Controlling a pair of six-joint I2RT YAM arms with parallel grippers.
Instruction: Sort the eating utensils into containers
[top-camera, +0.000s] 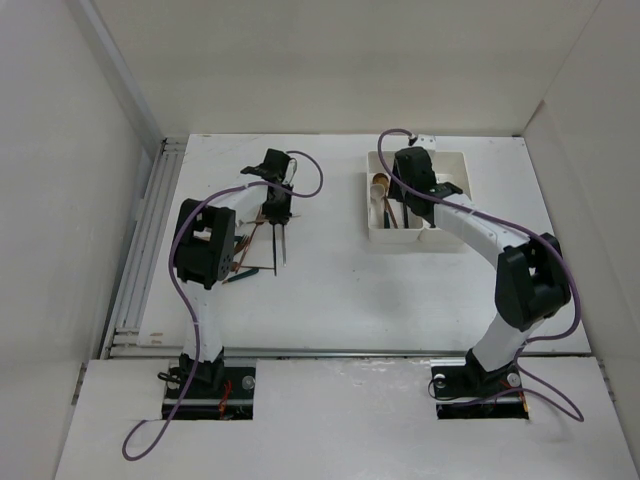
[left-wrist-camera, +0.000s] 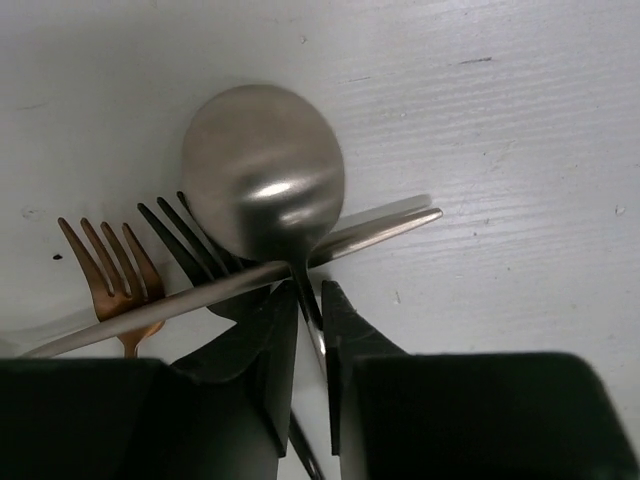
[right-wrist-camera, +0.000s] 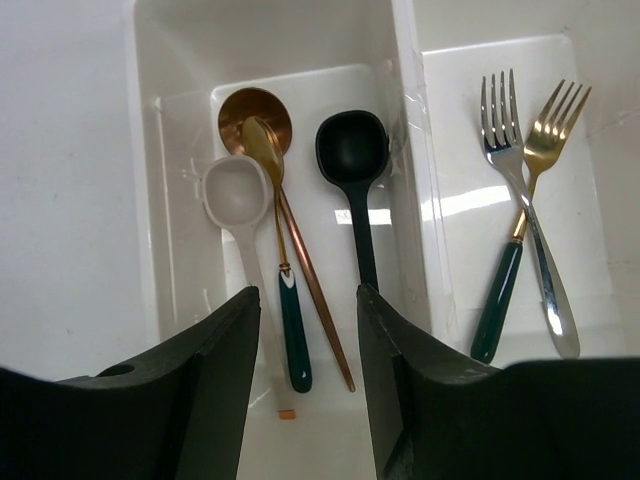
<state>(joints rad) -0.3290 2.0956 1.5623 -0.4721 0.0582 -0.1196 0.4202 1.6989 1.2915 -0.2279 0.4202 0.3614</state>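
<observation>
Satin-brushed metal spoon (left-wrist-camera: 262, 180) (copper fork (left-wrist-camera: 105, 270) glossier) on grainy matt table (left-wrist-camera: 500, 120).

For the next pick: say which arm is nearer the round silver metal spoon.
Left. The left fingers flank the silver metal spoon's handle; the right fingers hover over the white plastic bins.

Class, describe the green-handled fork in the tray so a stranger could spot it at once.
Find the white two-compartment tray, then the compartment holding just two crossed forks, not the spoons. The gold fork there has a dark green handle; the silver fork crossing it is silver throughout.
</observation>
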